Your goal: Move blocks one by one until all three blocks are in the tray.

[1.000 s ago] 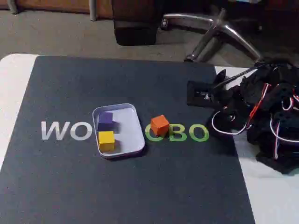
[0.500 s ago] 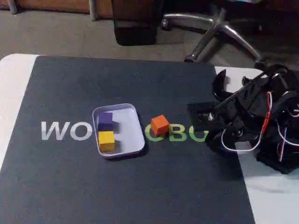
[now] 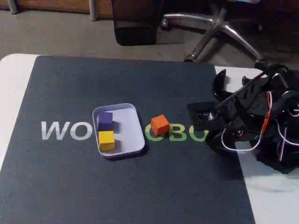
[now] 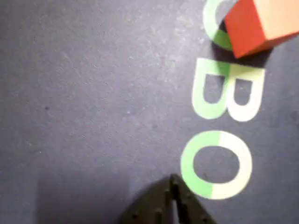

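The orange block sits right of frame centre, just beside the tray holding the purple block and yellow block. The gripper, at the wrist view's bottom edge, has its fingers together, so approaching like this risks shoving the cube against the tray rim.

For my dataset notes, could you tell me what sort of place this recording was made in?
Probably an office or home workspace: a white table covered by a dark lettered mat, an office chair base on carpet behind it, and the blocks and tray laid out as a tabletop robot exercise.

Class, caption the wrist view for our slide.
Shut jaws hover over the dark mat, orange block ahead beside green letters.
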Motion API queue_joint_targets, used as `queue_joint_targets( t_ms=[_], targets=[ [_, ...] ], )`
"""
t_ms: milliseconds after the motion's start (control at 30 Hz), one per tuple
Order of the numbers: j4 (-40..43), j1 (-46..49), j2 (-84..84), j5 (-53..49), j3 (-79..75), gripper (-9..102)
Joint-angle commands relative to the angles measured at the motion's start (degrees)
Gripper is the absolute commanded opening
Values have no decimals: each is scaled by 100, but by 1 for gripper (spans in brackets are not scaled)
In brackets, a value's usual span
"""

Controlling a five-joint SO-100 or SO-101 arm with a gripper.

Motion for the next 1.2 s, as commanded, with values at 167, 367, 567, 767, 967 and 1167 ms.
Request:
queue_joint_targets(
  t_ms=[167, 367, 567, 767, 967, 1167],
  targets=[
    [35, 984, 0, -26, -18, -3],
    [35, 1354, 0, -378, -18, -2],
    [-158, 1635, 0, -1143, -18, -3],
    [-896, 1468, 0, -396, -132, -8],
    [-1424, 1143, -9, -79, -325, -8],
    [-1134, 1055, -9, -958, -668, -8]
  ],
)
